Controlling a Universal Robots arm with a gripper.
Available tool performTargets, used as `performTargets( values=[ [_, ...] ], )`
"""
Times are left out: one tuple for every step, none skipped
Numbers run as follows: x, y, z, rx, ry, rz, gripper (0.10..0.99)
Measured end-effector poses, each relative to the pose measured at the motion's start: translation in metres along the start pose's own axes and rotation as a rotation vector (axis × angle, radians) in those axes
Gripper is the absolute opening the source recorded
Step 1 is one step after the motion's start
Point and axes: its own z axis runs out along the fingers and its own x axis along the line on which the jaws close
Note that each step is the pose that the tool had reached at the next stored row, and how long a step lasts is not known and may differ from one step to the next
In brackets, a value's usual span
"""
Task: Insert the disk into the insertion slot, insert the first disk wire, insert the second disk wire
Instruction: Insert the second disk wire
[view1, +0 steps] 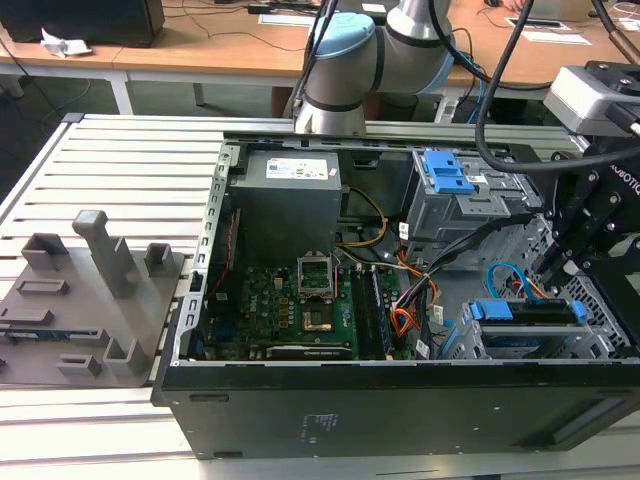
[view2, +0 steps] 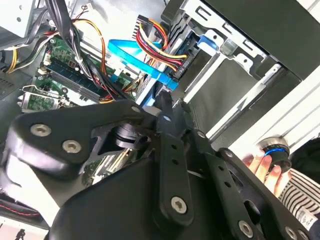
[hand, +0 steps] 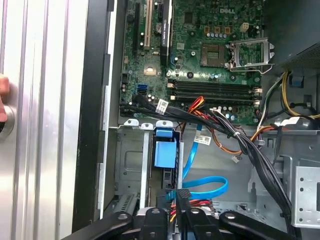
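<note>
The disk (view1: 525, 312) stands in its bright blue caddy (hand: 165, 152) inside the insertion slot (view1: 545, 345), a low silver cage at the exterior view's right. My gripper (hand: 182, 200) hangs over the disk's end with its fingers (view2: 165, 112) drawn together on the blue plug of the second disk wire (hand: 202, 187). This glossy light blue cable loops beside the caddy. The first disk wire (view2: 152, 46), a red and yellow lead, runs to a dark plug at the caddy's end, right beside my fingertips.
The open case holds a green motherboard (hand: 210, 45), a taller grey cage with a blue clip (view1: 447, 172) and a thick black cable bundle (hand: 250, 150). A person's hand (view2: 261, 167) rests on a blue-ringed button outside the case. Grey fixtures (view1: 95, 290) stand at the exterior view's left.
</note>
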Motion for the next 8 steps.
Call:
performTargets(
  values=[
    [-0.0001, 0.0000, -0.0002, 0.000, 0.0002, 0.000, 0.157],
    [-0.0003, 0.0000, -0.0004, 0.000, 0.0004, 0.000, 0.106],
    [-0.0004, 0.0000, -0.0006, 0.000, 0.0005, 0.000, 0.106],
    [-0.0004, 0.0000, -0.0005, 0.000, 0.0004, 0.000, 0.106],
    [-0.0004, 0.0000, -0.0005, 0.000, 0.0003, 0.000, 0.106],
    [-0.0004, 0.0000, -0.0005, 0.000, 0.0003, 0.000, 0.106],
    [-0.0004, 0.0000, -0.0005, 0.000, 0.0003, 0.000, 0.106],
    [-0.0004, 0.0000, -0.0007, 0.000, 0.0003, 0.000, 0.106]
  ],
)
